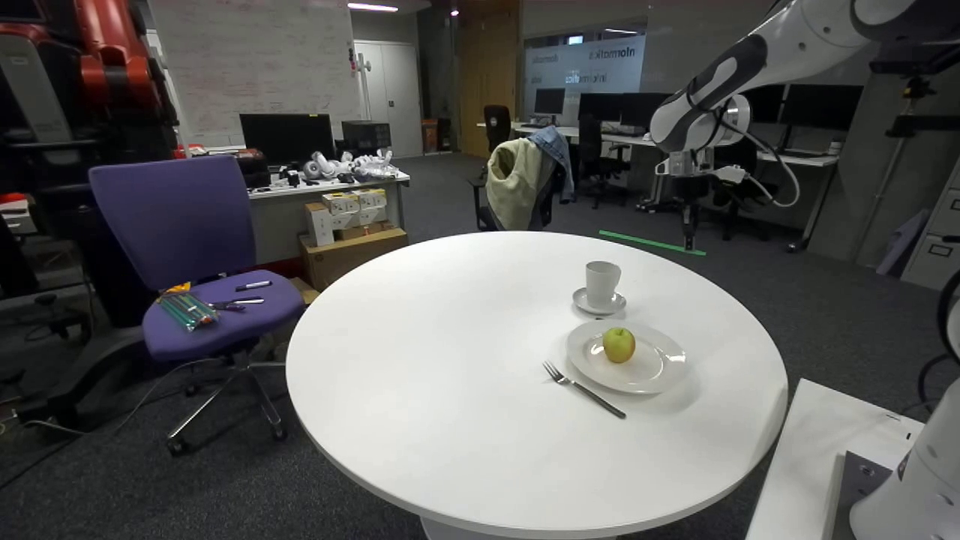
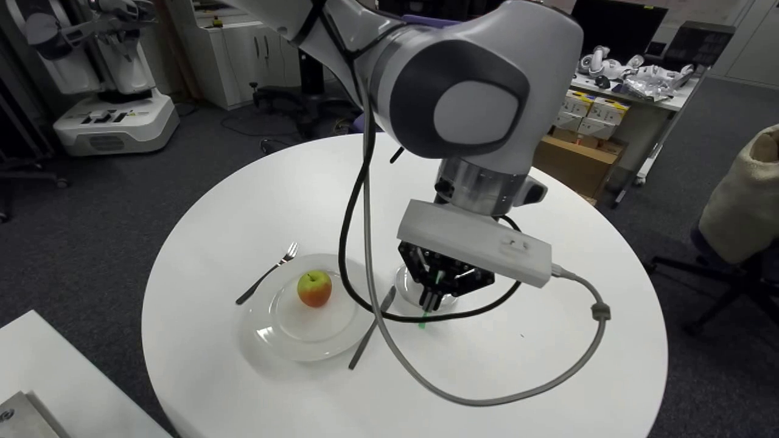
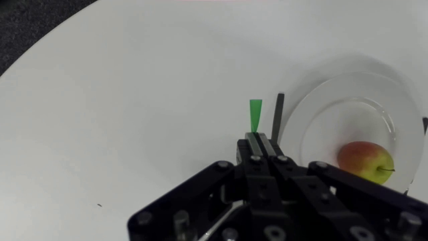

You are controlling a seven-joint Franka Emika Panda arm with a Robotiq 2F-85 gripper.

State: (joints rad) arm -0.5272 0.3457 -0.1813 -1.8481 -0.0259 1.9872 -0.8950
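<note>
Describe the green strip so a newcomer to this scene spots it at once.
Find the round white table. Above it hangs the claw, shut on the green strip. Unlike the dark utensil and round apple below, it is long, thin and bright green.

In an exterior view we lose a chunk of the saucer (image 2: 406,291) behind the gripper (image 2: 430,301). In the wrist view it hides some of the green strip (image 3: 255,112) and the knife (image 3: 278,115), the right edge chops off a dark sliver (image 3: 425,124), and we can't tell what that tiny fleck (image 3: 99,205) is.
</note>
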